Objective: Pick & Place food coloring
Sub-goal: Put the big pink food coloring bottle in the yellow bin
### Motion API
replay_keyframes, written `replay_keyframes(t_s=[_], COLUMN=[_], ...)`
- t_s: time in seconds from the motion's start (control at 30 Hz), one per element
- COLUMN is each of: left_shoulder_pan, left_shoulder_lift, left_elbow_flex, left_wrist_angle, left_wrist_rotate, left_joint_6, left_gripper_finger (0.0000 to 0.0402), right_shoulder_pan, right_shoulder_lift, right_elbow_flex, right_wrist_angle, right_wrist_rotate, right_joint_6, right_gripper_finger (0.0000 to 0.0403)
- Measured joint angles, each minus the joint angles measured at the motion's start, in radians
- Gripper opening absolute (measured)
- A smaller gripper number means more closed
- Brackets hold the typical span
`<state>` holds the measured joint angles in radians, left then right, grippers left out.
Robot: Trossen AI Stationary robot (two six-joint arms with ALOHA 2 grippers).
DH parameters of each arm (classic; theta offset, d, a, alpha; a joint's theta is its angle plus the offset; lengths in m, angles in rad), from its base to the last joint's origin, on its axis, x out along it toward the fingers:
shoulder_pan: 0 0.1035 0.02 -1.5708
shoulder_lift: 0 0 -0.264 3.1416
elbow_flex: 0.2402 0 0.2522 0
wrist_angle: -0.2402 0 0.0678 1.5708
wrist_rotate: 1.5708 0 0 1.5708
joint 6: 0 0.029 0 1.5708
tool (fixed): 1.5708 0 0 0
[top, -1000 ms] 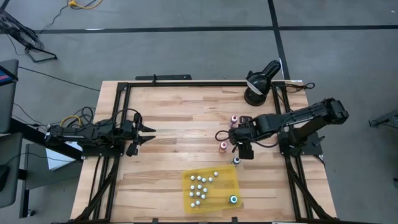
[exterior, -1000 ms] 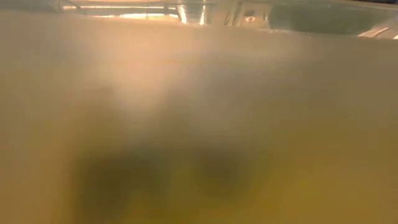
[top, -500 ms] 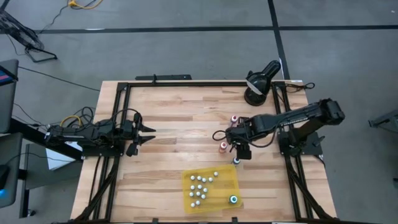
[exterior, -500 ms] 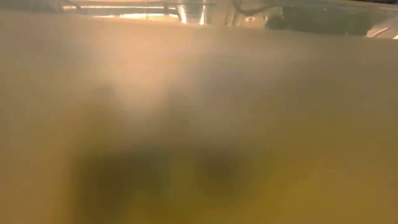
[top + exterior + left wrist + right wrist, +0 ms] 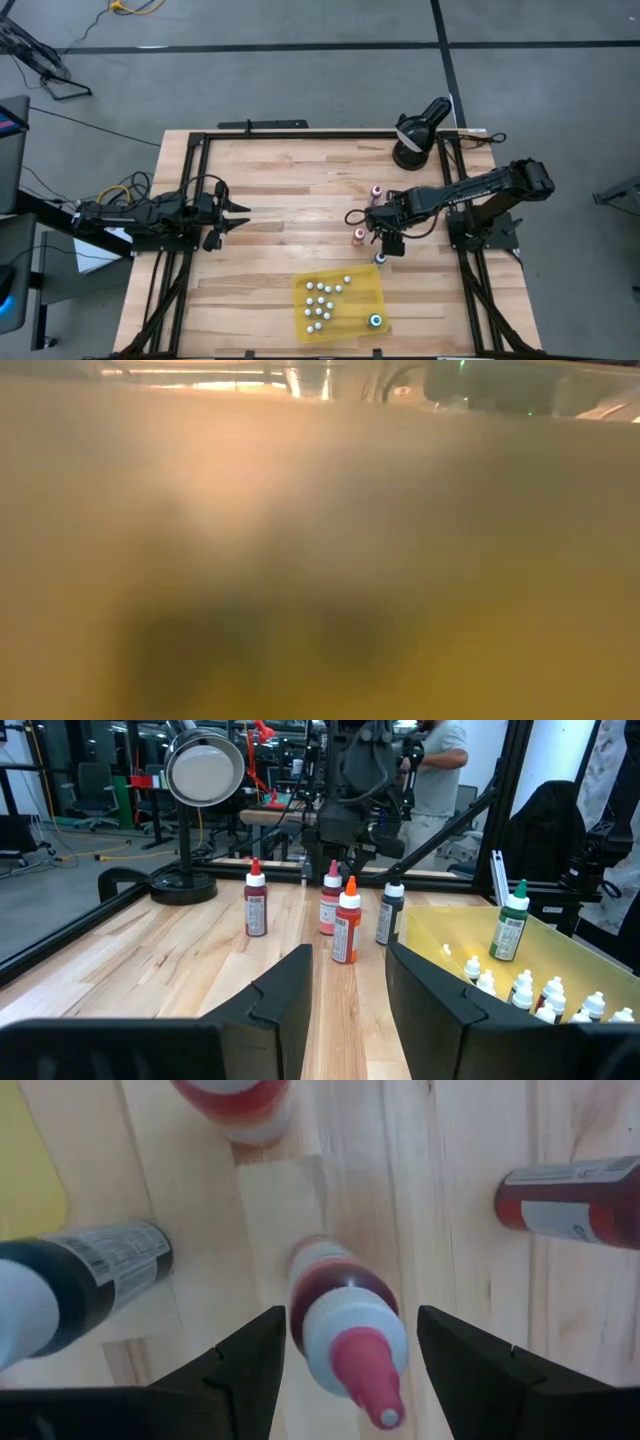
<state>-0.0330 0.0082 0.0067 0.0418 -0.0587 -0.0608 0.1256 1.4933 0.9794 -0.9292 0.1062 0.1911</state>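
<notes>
1. The right gripper (image 5: 372,226) is positioned over a small group of food coloring bottles standing on the wooden table (image 5: 280,190), just beyond the yellow tray (image 5: 370,290).
2. In the right wrist view, its two dark fingers (image 5: 240,1370) are seen spread apart on either side of a pink-capped bottle (image 5: 345,1325); no contact with the bottle is visible, and nothing is gripped.
3. Around that bottle, an orange-capped bottle (image 5: 346,922), a red-capped bottle (image 5: 256,900) and a dark bottle with a white cap (image 5: 389,912) are seen standing upright on the bare wood, close together but apart.
4. A green-capped bottle (image 5: 376,321) is set upright in the near right corner of the tray, and a cluster of white-capped bottles (image 5: 318,298) is held in the tray's left part.
5. The left gripper (image 5: 232,217) is parked at the table's left edge, well apart from the bottles, with its fingers (image 5: 280,1000) parted and nothing between them.
6. A black lamp (image 5: 415,135) is placed at the table's far right corner.
7. The low view is filled by a yellowish blur, and nothing can be told from it.
</notes>
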Motion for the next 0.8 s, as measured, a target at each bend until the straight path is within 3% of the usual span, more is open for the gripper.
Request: replay_keyframes(t_s=[0.17,0.43,0.8], left_shoulder_pan=[0.0,0.0,0.0], left_shoulder_lift=[0.0,0.0,0.0], left_elbow_flex=[0.0,0.0,0.0], left_wrist_angle=[0.0,0.0,0.0], left_wrist_rotate=[0.0,0.0,0.0], left_joint_6=[0.0,0.0,0.0], left_gripper_finger=[0.0121,0.0121,0.0121], right_shoulder_pan=[-0.006,-0.011,-0.01], right_shoulder_lift=[0.0,-0.001,-0.01], right_elbow_flex=[0.0,0.001,0.002], right_wrist_angle=[0.012,0.011,-0.016], right_wrist_rotate=[-0.001,-0.002,-0.042], right_joint_6=[-0.008,-0.014,0.081], right_gripper_finger=[0.0195,0.012,0.0123])
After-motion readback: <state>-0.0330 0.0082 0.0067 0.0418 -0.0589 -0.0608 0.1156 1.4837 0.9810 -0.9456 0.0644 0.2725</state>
